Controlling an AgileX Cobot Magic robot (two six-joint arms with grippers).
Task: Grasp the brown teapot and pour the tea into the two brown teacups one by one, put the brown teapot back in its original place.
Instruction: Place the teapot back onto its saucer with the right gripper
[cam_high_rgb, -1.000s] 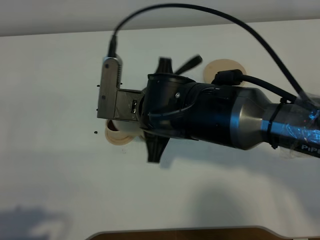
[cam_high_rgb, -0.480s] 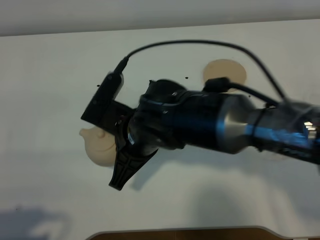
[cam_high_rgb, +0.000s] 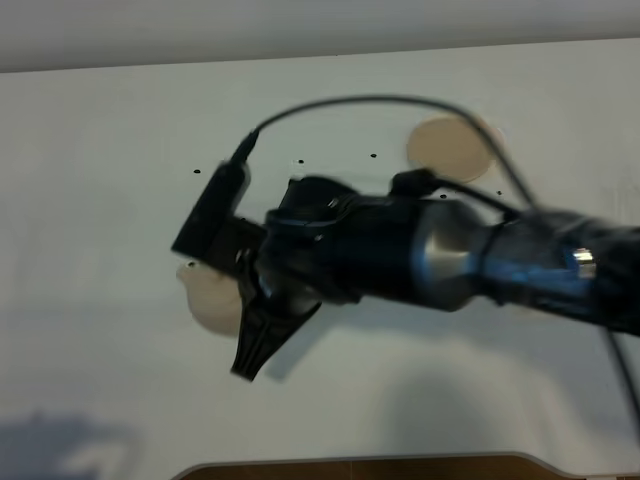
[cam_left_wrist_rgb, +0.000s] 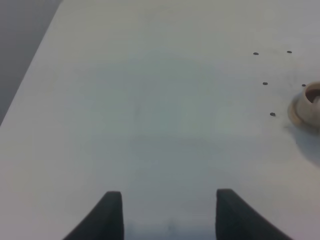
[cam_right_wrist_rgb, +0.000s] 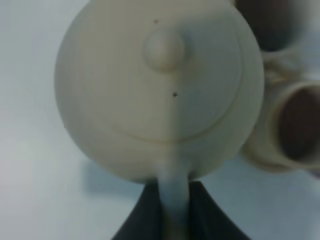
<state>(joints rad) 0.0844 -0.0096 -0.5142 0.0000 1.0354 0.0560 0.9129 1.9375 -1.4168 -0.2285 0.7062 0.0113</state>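
Note:
My right gripper (cam_right_wrist_rgb: 173, 194) is shut on the loop handle of the brown teapot (cam_right_wrist_rgb: 160, 90), which fills the right wrist view with its knobbed lid facing the camera. The two brown teacups (cam_right_wrist_rgb: 295, 125) (cam_right_wrist_rgb: 272, 22) sit just beyond the pot's side. From above, the teapot (cam_high_rgb: 208, 297) peeks out left of my rolled right wrist (cam_high_rgb: 300, 260), which hides the cups. The empty round saucer, the original place (cam_high_rgb: 450, 148), lies at the back right. My left gripper (cam_left_wrist_rgb: 167, 215) hangs open over bare table, with one teacup (cam_left_wrist_rgb: 311, 102) far off to its side.
The table (cam_high_rgb: 100, 200) is white, with a few small dark specks (cam_high_rgb: 299, 160) near the middle. A brown curved edge (cam_high_rgb: 370, 467) runs along the front. My right arm (cam_high_rgb: 520, 275) stretches across from the right, its cable (cam_high_rgb: 380, 100) looping above.
My right wrist has rolled and swung left and forward with the teapot. The pot now shows left of the wrist, and the cup seen below the wrist earlier is covered.

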